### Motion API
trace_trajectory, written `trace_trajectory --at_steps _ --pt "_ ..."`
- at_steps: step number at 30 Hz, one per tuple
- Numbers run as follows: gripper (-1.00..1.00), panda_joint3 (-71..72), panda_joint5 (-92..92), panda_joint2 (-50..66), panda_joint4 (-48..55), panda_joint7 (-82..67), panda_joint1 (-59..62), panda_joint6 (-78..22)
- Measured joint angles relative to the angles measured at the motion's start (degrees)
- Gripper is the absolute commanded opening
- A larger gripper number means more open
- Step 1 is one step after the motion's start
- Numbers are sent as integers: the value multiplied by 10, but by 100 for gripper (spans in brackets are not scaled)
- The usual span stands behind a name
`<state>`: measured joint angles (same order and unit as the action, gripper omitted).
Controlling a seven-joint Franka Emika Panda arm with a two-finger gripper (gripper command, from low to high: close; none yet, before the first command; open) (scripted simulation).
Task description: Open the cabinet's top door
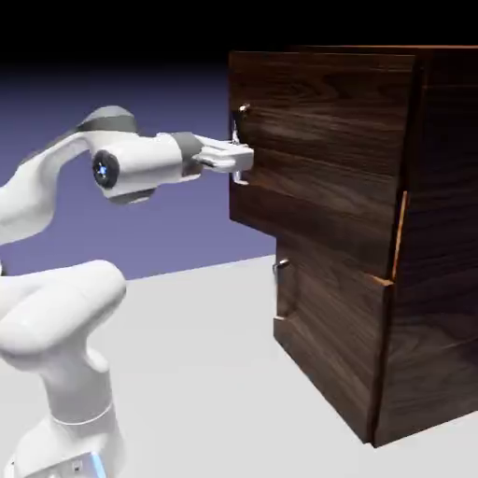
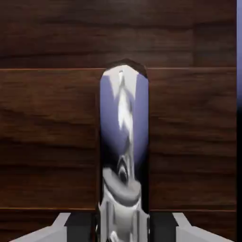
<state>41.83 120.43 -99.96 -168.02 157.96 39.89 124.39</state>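
The cabinet (image 1: 444, 243) of dark walnut-grain wood stands at the exterior view's right. Its top door (image 1: 327, 149) is the upper panel, with a slim vertical silver handle (image 1: 243, 114) near its left edge. My gripper (image 1: 241, 161) reaches in level from the left and is shut on the handle's middle. In the hand view the shiny handle (image 2: 124, 132) runs up the centre between my grey fingertips (image 2: 60, 228), with my gripper (image 2: 124, 230) closed around it and the top door (image 2: 47, 118) filling the picture. A thin light strip shows along the door's right edge.
Below is the lower door (image 1: 331, 336) with its shorter handle (image 1: 280, 289), set back to the right of the top door's left edge. The cabinet stands on a pale grey floor (image 1: 205, 373). The arm's base rises at the lower left.
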Motion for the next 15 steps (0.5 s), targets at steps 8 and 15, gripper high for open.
trace_trajectory --at_steps 8,15 --pt "-100 -166 -120 -7 -59 -52 -29 -103" --pt "-100 -302 -210 -2 -76 -84 42 -247"
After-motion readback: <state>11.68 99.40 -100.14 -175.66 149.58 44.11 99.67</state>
